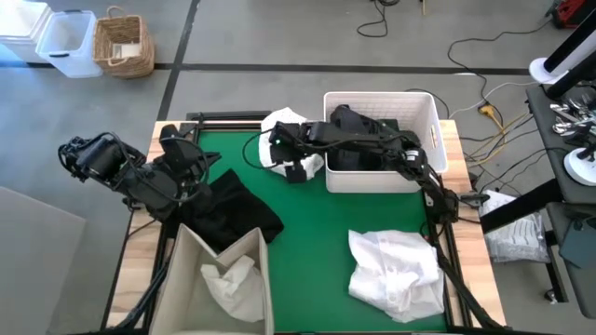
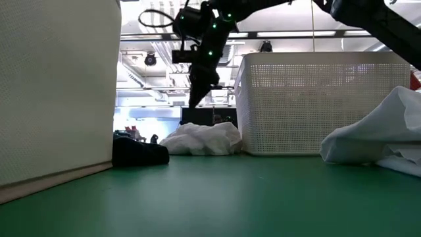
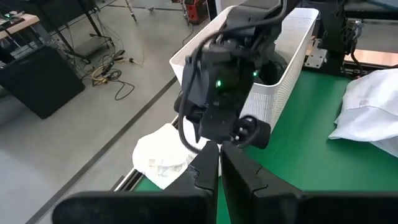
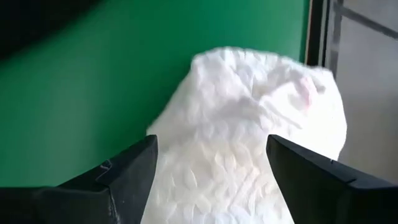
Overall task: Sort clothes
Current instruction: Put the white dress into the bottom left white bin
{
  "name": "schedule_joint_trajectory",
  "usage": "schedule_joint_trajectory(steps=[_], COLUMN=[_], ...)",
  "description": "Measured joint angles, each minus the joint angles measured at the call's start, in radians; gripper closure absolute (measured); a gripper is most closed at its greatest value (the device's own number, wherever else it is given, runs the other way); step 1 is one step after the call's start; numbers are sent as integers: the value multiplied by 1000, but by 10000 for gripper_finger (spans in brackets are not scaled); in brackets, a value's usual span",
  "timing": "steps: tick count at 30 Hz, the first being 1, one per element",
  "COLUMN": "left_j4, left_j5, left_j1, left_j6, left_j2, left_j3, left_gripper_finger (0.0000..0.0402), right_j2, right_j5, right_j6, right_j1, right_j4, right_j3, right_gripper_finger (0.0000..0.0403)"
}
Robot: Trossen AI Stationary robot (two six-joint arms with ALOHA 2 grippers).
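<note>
I see the bench [image 1: 317, 242] carrying a white basket [image 1: 424, 112] with dark clothes [image 1: 358, 121] inside, a white heap [image 1: 396, 270] near its front, a black garment [image 1: 237, 209] beside the beige bin [image 1: 191, 270]. My right tool [image 1: 291, 160] hangs spread wide over the white garment [image 1: 279, 126]; left tool [image 3: 219, 171] closed, empty
</note>
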Motion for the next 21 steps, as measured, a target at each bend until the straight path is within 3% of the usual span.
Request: schedule_joint_trajectory(steps=[6,21], left_j4=[0,0], left_j5=[1,28], left_j1=[0,0], left_j6=[5,8], left_j2=[6,32], left_j3=[0,0], left_gripper_finger=[402,401], right_j2=[27,43], right_j5=[64,68], right_j6=[-6,72], right_j1=[2,-7], right_j4=[-27,14], right_j3=[0,-60], right_gripper_finger=[108,119])
